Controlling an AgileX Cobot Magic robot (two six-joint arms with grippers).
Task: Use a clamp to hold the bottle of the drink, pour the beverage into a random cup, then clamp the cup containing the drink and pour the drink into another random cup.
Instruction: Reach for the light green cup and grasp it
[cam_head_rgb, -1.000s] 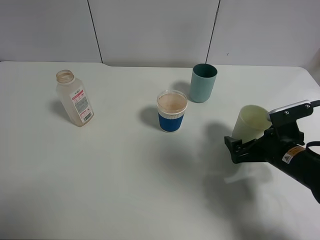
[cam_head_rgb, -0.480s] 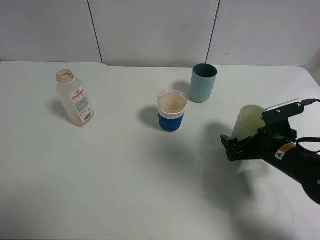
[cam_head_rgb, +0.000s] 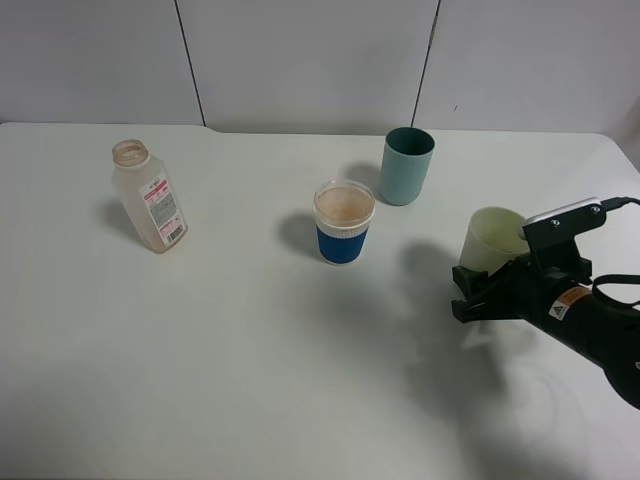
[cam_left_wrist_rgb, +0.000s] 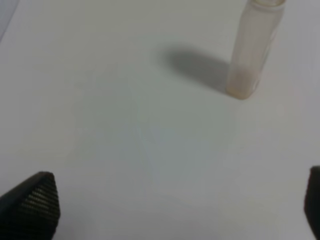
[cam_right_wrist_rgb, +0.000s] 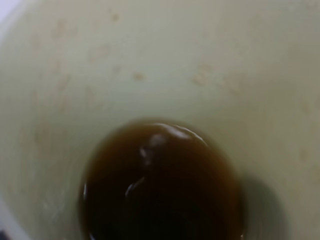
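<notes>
Gripping the lower wall of the pale yellowish-green tapered plastic cup (cam_head_rgb: 492, 238), the right tool (cam_head_rgb: 474, 292) is closed tight on it at the right side of the white table (cam_head_rgb: 250, 380). The black arm hides the cup's base, so I cannot tell whether it rests on the table. The rim faces up and slightly toward the arm.

The right wrist view looks straight down into this cup. A small pool of dark brown drink (cam_right_wrist_rgb: 160, 185) sits at the bottom, glossy, with a few light glints. The inner wall above it is pale and flecked with faint brownish spots.

The small translucent squarish plastic bottle (cam_head_rgb: 150, 200) stands uncapped at the far left, well apart from the cups, its white label with red print facing the camera. The left wrist view shows a faint brownish tint near its base.

The short blue cup with a white rim (cam_head_rgb: 343, 225) stands mid-table. Its inside looks pale pinkish-brown, and I cannot tell what that is.

The teal straight-sided cylindrical cup (cam_head_rgb: 406, 165) stands upright just behind it and to the right. Its inside is dark and its contents are not readable.

The left tool (cam_left_wrist_rgb: 172, 210) shows only in its wrist view. Its black textured fingertips (cam_left_wrist_rgb: 32, 202) stand wide apart over bare table, near the bottle.
</notes>
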